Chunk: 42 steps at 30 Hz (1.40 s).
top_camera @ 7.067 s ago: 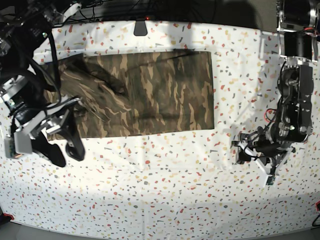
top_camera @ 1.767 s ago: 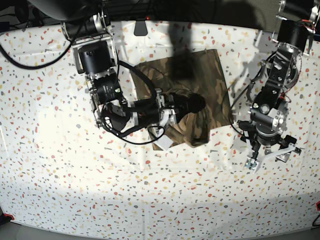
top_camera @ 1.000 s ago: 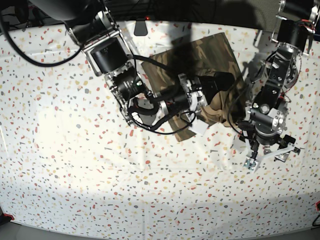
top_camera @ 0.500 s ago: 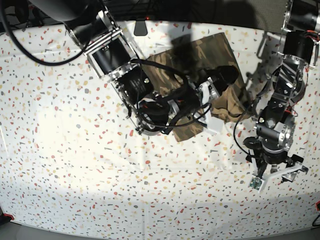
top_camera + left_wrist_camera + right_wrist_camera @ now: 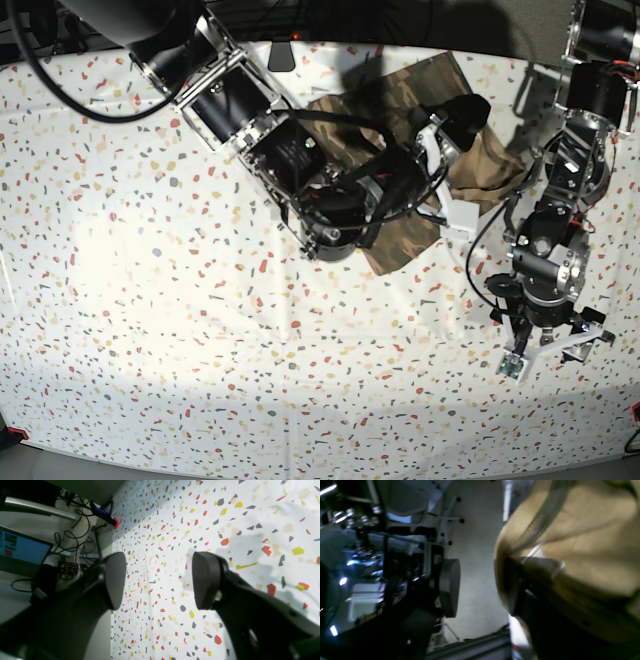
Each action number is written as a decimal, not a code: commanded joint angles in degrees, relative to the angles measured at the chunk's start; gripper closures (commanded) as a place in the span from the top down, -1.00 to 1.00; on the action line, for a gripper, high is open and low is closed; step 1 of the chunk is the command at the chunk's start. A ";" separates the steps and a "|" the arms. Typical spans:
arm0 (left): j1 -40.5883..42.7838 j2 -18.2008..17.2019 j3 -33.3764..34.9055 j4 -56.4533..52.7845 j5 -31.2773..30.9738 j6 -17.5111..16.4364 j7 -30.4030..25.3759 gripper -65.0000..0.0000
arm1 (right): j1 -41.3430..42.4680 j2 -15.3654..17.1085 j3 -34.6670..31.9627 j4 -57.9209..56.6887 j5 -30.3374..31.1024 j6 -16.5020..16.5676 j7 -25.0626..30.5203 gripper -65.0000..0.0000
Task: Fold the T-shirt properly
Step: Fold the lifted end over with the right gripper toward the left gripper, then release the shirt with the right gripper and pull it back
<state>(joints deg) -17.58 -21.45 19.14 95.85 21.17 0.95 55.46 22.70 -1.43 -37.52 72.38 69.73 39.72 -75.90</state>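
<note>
Left tool point(image 5: 157, 580) fills the lower half of the left wrist view, jaws spread with nothing between them, over the bare speckled tabletop point(image 5: 225, 517); no cloth shows. Right wrist view: the right tool point(image 5: 480, 587) is parted, its right-hand finger pressed against tan cloth of the T-shirt point(image 5: 582, 530), gripping nothing. Base view: the T-shirt point(image 5: 400, 235) lies bunched at upper centre-right under the right arm, so the fold looks partly done, with flattening and squaring left.

Speckled white tablecloth point(image 5: 150, 330); blue monitor point(image 5: 17, 547)
</note>
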 commanded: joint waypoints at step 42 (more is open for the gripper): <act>-1.44 -0.48 -0.33 0.92 -0.72 0.57 -1.09 0.23 | -4.98 1.11 -0.17 13.55 8.79 0.28 0.96 -0.11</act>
<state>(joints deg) -17.61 -21.43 19.14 95.85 19.59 0.97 55.48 16.36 0.32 -37.93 84.95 76.71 39.75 -75.77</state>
